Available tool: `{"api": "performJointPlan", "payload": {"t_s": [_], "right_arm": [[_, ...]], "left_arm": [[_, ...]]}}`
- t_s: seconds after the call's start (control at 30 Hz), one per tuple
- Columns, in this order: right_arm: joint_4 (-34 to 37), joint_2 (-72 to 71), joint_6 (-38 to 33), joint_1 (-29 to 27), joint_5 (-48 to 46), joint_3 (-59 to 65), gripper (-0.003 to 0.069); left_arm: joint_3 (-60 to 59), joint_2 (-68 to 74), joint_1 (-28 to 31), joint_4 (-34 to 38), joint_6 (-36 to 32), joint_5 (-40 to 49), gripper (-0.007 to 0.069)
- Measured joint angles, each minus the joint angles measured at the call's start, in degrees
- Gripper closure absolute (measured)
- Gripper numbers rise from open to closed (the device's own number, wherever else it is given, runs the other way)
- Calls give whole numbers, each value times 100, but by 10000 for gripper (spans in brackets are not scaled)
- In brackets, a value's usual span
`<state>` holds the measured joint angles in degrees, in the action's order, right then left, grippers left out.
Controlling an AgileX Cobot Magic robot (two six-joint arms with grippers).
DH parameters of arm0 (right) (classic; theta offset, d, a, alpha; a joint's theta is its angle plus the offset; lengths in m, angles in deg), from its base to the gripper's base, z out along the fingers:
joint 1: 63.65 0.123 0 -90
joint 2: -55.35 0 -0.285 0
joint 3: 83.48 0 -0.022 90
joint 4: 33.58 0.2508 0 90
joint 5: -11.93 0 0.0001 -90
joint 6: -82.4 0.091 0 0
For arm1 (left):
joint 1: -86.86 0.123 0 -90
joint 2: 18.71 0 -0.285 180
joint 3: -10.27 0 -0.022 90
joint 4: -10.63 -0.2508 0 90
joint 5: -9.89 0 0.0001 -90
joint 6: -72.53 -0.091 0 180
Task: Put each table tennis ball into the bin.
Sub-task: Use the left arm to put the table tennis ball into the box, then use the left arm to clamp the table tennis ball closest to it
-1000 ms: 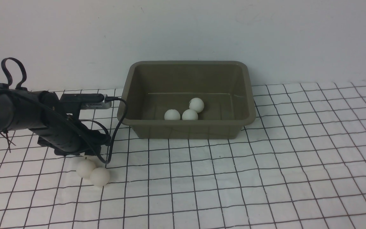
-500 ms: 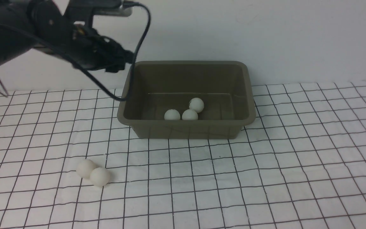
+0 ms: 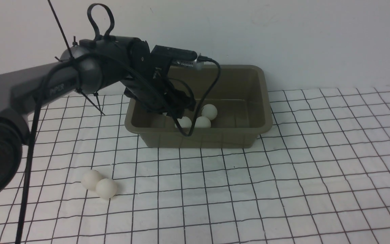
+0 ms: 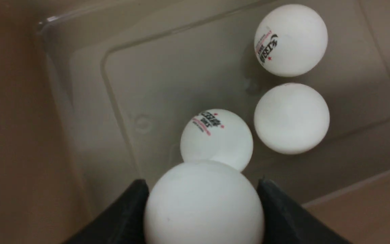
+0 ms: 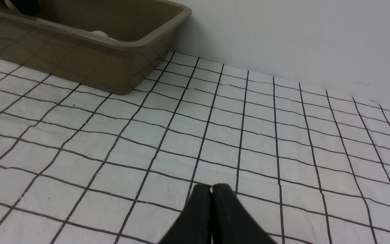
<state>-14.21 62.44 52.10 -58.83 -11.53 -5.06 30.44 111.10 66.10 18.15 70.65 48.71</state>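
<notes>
Left wrist view: left tool (image 4: 201, 183) grips table tennis ball (image 4: 203, 210) above bin (image 4: 63, 112). Risk: released ball strikes logo ball (image 4: 217, 135) below, bounces out over rim.

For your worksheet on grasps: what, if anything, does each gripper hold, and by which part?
Left gripper clamps a table tennis ball across its sides; right gripper holds nothing.

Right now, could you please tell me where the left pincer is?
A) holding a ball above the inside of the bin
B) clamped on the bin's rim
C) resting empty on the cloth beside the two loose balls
A: the left wrist view shows a ball clamped in the left pincer over the floor of the bin, where three other balls lie.
</notes>
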Motion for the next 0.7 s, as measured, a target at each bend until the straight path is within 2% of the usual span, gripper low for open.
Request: {"api": "performJointPlan", "payload": {"t_s": [0.2, 0.4, 0.53, 0.7], "right_arm": [[0, 0, 0, 0, 0, 0, 676], [0, 0, 0, 0, 0, 0, 676], [0, 0, 0, 0, 0, 0, 676], [0, 0, 0, 0, 0, 0, 676]], "left_arm": [[220, 21, 0, 4, 0, 30, 172], [966, -38, 0, -136, -17, 1082, 166], [1233, -660, 5, -842, 53, 1907, 166], [837, -1488, 118, -1787, 543, 2261, 166]]}}
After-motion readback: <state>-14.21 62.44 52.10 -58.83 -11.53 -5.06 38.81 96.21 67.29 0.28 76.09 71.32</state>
